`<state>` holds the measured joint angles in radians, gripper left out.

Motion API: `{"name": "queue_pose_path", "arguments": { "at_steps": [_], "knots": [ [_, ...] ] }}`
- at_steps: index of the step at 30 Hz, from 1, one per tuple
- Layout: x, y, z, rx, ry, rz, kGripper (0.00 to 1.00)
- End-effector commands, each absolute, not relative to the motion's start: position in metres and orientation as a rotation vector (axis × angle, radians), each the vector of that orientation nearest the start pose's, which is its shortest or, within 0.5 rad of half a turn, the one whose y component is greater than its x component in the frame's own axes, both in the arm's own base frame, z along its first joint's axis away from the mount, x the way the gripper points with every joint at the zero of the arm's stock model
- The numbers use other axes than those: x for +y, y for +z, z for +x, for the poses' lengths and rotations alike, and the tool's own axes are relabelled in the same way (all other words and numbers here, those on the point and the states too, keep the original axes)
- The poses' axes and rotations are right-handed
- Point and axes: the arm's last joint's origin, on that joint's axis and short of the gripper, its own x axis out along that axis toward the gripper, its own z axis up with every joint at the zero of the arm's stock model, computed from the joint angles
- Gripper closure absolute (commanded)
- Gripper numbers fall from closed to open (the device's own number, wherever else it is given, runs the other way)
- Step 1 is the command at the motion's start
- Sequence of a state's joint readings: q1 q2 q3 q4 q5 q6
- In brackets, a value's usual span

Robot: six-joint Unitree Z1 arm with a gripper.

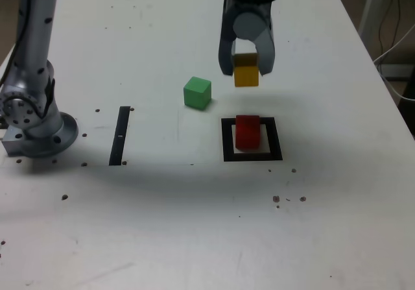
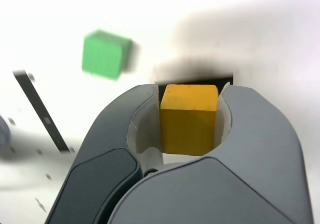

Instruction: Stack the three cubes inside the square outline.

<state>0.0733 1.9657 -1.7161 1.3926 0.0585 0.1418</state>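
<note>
Aloft, matte yellow cube [image 1: 246, 76] sits clamped in the claw [image 1: 246, 64]

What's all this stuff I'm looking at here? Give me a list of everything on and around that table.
red cube: one, red, standing inside the square outline.
yellow cube: one, yellow, held in the air between the gripper's jaws, up and behind the red cube.
green cube: one, green, on the table, to the exterior view's left of the outline.
square outline: one, black frame with white centre, flat on the table.
black strip: one, thin, black, flat, on the exterior view's left.
table: one, white, speckled with small dark marks.
cables: white, beyond the table's right edge.
arm base: one, silver-grey, left edge of the table.
gripper: one, dark grey, shut on the yellow cube.
</note>
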Motion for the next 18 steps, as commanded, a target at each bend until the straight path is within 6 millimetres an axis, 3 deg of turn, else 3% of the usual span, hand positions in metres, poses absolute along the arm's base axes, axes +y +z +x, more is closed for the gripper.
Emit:
{"name": "queue_pose_path", "arguments": {
  "at_steps": [1, 11, 18],
  "knots": [
    [0.02, 0.315, 0.347, 1.635, 0.001, 0.074, 0.71],
    [-0.012, 0.313, 0.342, 1.651, 0.038, 0.038, 0.71],
    [-0.02, 0.297, 0.345, 1.698, 0.013, 0.027, 0.71]
  ]
}}
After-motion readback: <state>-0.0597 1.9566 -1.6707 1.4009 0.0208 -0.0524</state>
